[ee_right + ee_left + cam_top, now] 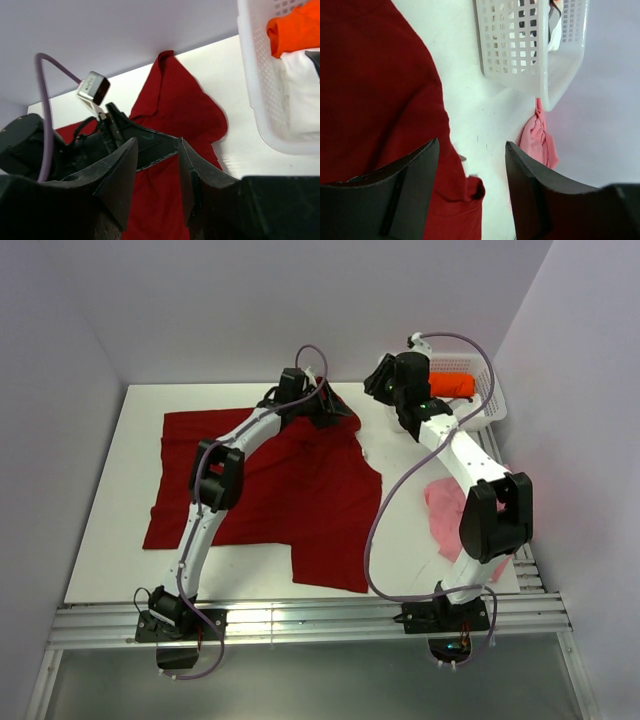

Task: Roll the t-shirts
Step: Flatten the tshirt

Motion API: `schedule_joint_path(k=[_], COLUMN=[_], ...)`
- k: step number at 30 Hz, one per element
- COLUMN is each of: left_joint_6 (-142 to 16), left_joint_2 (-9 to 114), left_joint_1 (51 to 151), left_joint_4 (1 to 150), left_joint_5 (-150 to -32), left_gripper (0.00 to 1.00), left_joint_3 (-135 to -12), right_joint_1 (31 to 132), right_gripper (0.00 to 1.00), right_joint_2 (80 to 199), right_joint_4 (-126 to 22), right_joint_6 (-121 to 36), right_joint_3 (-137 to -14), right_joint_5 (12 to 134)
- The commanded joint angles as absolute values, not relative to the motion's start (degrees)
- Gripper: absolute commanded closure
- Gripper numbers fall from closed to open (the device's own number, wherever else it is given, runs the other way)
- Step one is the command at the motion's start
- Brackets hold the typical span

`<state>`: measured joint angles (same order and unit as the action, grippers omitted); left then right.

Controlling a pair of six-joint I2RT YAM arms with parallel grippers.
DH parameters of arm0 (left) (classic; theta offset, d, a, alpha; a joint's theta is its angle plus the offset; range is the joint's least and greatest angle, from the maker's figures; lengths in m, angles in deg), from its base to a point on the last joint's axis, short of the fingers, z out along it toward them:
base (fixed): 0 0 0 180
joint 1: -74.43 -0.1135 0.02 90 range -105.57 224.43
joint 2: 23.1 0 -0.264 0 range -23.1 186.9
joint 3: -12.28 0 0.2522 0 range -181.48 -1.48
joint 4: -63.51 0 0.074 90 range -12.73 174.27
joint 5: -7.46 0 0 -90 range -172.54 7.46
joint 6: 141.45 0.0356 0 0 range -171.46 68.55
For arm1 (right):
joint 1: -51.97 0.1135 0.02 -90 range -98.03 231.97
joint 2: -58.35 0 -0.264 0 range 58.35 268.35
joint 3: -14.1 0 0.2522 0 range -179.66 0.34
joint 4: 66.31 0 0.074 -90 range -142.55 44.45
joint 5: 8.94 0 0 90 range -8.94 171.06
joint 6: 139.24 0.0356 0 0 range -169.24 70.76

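Top external, red t-shirt (310, 510), white table (135, 455), lilac walls (200, 310)

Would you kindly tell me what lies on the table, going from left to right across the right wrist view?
Dark red cotton t-shirt → white plastic mesh basket → bright orange-red t-shirt inside that basket.
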<state>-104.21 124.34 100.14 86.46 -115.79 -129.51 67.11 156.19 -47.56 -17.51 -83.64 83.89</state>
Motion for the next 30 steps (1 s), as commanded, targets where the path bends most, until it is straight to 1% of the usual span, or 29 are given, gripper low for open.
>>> schedule_joint_path(k=[1, 8, 13, 16, 17, 23, 26, 30], left_joint_6=[-107.4, -111.0, -114.5, -116.5, -116.8, -117.0, -114.5, -114.1], left_joint_2=[127.7, 132.2, 134.7, 136.1, 136.4, 136.5, 133.9, 129.1], left_joint_1=[100.9, 100.2, 98.3, 96.8, 96.1, 96.0, 97.5, 98.9], left_joint_4=[83.1, 84.1, 82.9, 81.0, 80.6, 76.0, 76.7, 73.9], left_joint_5=[-114.9, -110.6, -107.6, -107.0, -106.9, -109.9, -109.5, -111.1], left_gripper=[0.39, 0.39, 0.40, 0.40, 0.40, 0.40, 0.39, 0.39], left_joint_3=[-132.3, -133.9, -133.7, -133.9, -134.7, -135.8, -133.9, -129.7], right_joint_1=[67.3, 67.2, 67.2, 67.4, 67.3, 67.4, 67.9, 68.7], right_gripper=[0.55, 0.55, 0.55, 0.56, 0.56, 0.56, 0.56, 0.57], right_joint_2=[152.8, 147.8, 145.1, 147.4, 150.3, 161.6, 163.1, 161.9], right_joint_4=[-50.6, -51.8, -52.4, -50.9, -47.6, -40.0, -38.6, -39.5], right_joint_6=[-16.9, -14.9, -11.3, -11.0, -10.7, -8.6, -7.8, -7.6], right_joint_3=[-81.7, -76.4, -69.5, -69.8, -70.8, -76.6, -76.4, -71.9], right_joint_5=[86.6, 87.6, 87.9, 88.6, 89.6, 87.3, 86.7, 87.0])
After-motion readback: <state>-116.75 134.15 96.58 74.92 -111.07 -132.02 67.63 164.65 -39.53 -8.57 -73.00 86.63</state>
